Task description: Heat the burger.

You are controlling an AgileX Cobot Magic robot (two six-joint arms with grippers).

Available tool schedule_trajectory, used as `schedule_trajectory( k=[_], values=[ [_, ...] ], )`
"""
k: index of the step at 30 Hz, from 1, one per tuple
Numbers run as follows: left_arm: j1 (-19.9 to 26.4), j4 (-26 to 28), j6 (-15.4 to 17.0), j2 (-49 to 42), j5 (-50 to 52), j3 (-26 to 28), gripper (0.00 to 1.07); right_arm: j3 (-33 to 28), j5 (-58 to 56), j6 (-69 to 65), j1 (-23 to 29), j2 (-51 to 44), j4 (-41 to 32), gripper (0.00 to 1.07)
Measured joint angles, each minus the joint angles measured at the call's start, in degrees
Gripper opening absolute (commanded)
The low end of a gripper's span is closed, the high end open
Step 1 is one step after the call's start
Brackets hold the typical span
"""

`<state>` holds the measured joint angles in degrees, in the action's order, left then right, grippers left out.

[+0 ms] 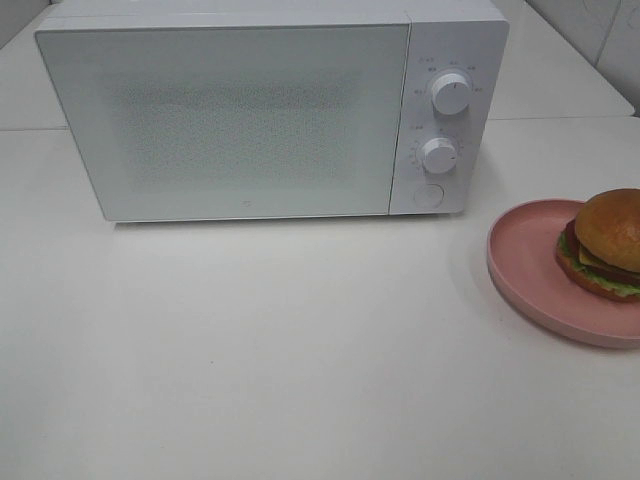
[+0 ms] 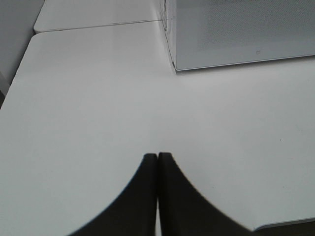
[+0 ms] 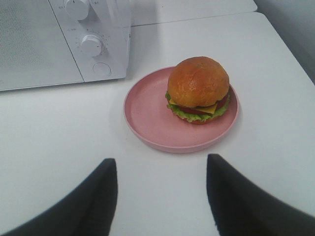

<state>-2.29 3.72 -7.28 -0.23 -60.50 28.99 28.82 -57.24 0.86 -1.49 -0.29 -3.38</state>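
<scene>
The burger (image 1: 605, 243) (image 3: 198, 89), with a glossy brown bun, lettuce and cheese, sits on a pink plate (image 1: 530, 255) (image 3: 147, 113) at the right edge of the exterior high view. A white microwave (image 1: 270, 105) (image 3: 39, 44) stands at the back with its door closed. In the right wrist view my right gripper (image 3: 161, 169) is open, its fingers apart and short of the plate, holding nothing. The left wrist view shows my left gripper (image 2: 157, 158) shut with its fingers pressed together over bare table. Neither gripper appears in the exterior high view.
Two round knobs (image 1: 452, 94) (image 1: 439, 156) and a round button (image 1: 428, 196) are on the microwave's right panel. The white table (image 1: 280, 350) has a seam (image 1: 555, 117) behind it where another table joins.
</scene>
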Motion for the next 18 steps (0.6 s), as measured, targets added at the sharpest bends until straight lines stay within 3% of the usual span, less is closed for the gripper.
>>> schedule_trajectory(
  k=[18],
  values=[
    [0.0,0.0,0.0,0.0,0.0,0.0,0.0,0.0,0.0,0.0,2.2,0.0,0.0,0.53]
  ],
)
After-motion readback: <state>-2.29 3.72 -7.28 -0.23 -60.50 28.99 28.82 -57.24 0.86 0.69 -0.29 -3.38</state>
